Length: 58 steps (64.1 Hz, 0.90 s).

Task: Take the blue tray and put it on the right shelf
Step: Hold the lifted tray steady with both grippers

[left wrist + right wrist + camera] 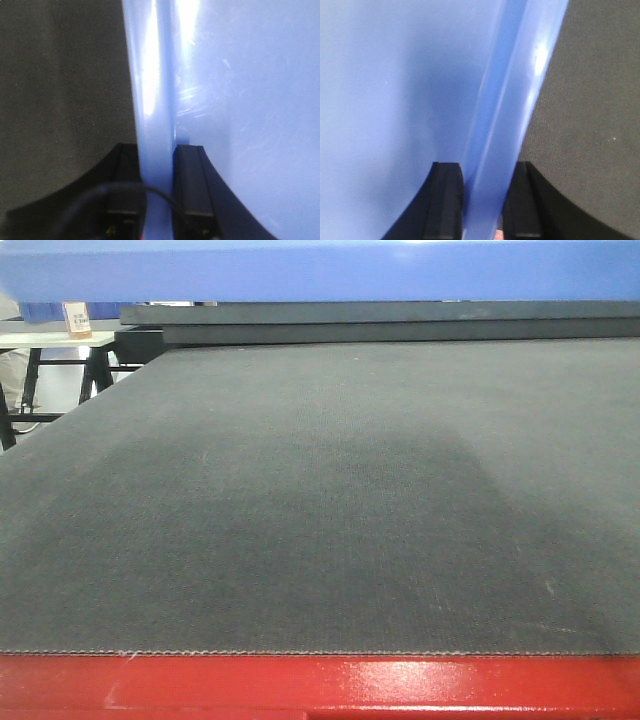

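Tray [320, 270] over mat [320, 500]; left tool [156, 150] on left rim, right tool [485, 167] opposite.

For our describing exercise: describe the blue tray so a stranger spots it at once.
Find the red-framed table with its dark mat. Over the mat, the blue tray hangs between the left gripper and right gripper, jaws shut on its rim. Its glossy light blue sets it apart from the mat.
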### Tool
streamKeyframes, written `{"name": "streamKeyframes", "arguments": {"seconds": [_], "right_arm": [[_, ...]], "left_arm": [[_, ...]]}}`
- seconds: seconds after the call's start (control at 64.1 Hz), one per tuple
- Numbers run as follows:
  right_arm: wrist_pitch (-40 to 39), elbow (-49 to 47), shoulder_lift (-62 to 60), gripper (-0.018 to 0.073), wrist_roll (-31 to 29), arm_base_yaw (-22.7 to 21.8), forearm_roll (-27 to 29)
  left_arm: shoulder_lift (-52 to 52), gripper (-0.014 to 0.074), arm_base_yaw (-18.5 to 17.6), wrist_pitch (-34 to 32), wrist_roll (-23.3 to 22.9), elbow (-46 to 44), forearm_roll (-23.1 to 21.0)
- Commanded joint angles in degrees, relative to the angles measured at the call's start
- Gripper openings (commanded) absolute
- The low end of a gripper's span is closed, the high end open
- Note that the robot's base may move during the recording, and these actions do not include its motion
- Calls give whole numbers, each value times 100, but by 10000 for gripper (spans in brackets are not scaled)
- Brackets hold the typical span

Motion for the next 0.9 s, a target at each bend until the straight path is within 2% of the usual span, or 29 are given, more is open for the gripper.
{"name": "streamKeyframes", "arguments": {"seconds": [0.0,0.889], "right_arm": [[-375,-163,-169,56,-216,42,-159],[-381,-163,-163,56,-216,42,-159]], "left_arm": [[-225,-48,-89,498,159,-132,-56],[-225,-48,-89,498,159,-132,-61]]}}
